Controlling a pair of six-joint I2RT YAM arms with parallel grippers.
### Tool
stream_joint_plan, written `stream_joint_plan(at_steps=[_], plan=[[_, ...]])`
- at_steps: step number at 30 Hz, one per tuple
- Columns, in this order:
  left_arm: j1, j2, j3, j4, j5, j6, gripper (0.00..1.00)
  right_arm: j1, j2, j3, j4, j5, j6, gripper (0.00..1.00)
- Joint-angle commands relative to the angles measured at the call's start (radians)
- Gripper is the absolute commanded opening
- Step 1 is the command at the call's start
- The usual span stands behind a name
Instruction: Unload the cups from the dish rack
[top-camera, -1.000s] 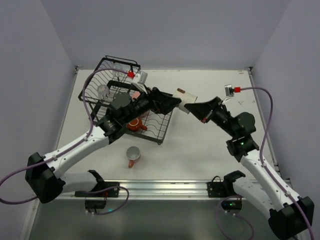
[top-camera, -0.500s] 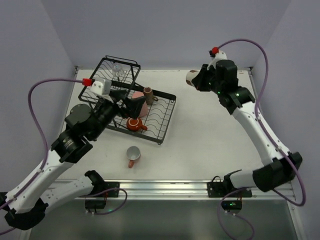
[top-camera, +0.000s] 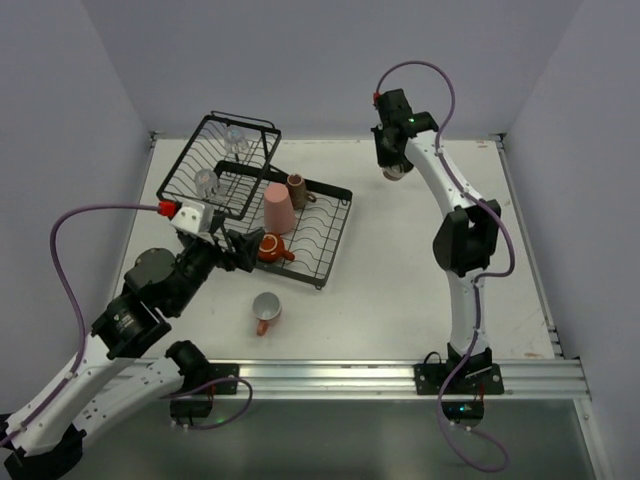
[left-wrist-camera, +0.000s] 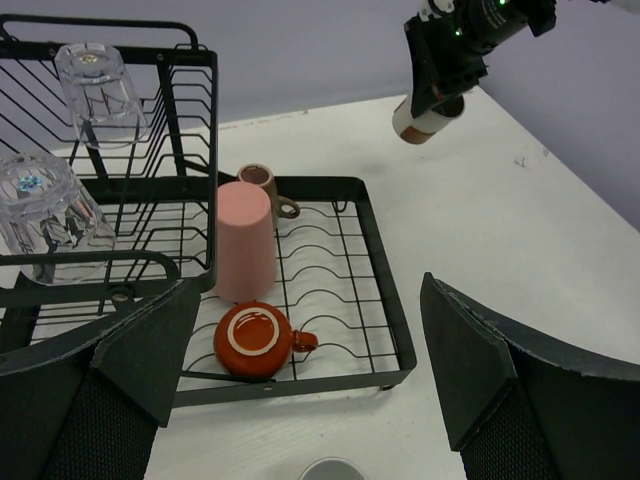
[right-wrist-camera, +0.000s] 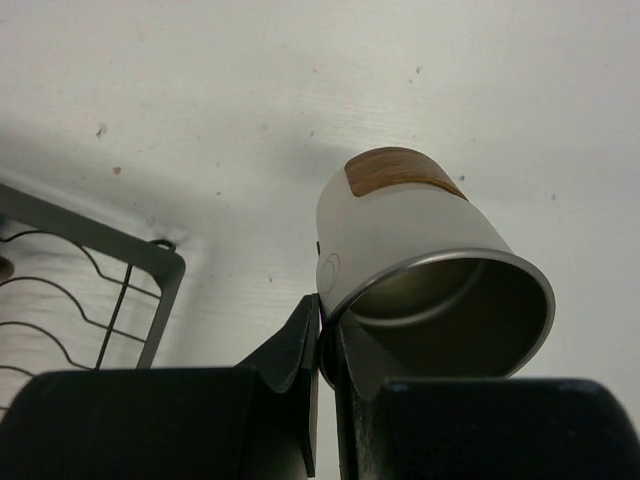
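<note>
The right gripper (right-wrist-camera: 322, 325), clamped on the rim of the cream-and-brown cup (right-wrist-camera: 410, 240), has carried it to the desk's far edge, beyond the dish rack (top-camera: 338, 232). The left gripper (left-wrist-camera: 310, 355), jaws apart, has withdrawn. Set-down is likely next. Five cups remain racked.

The dish rack (left-wrist-camera: 213, 150) is matt black coated wire. The cream-and-brown cup (right-wrist-camera: 400, 230) shows a smooth satin wall, a wood-grain base and a dull metallic lining. The clear glasses (left-wrist-camera: 45, 215) and the orange-red mug (left-wrist-camera: 250, 342) look glossy.
</note>
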Motion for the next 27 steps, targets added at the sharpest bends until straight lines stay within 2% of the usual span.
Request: stream_joint_plan(at_steps=[1, 15, 27], plan=[[0.000, -0.003, -0.017, 0.024, -0.011, 0.024, 1.00, -0.004, 0.088, 0.143, -0.135, 0.048, -0.085, 0.00], [0.003, -0.020, -0.065, 0.039, -0.024, 0.022, 1.00, -0.008, 0.208, 0.122, -0.060, 0.014, -0.123, 0.02], [0.011, -0.008, -0.071, 0.043, -0.031, 0.024, 1.00, -0.008, 0.214, 0.099, -0.005, -0.015, -0.137, 0.28]])
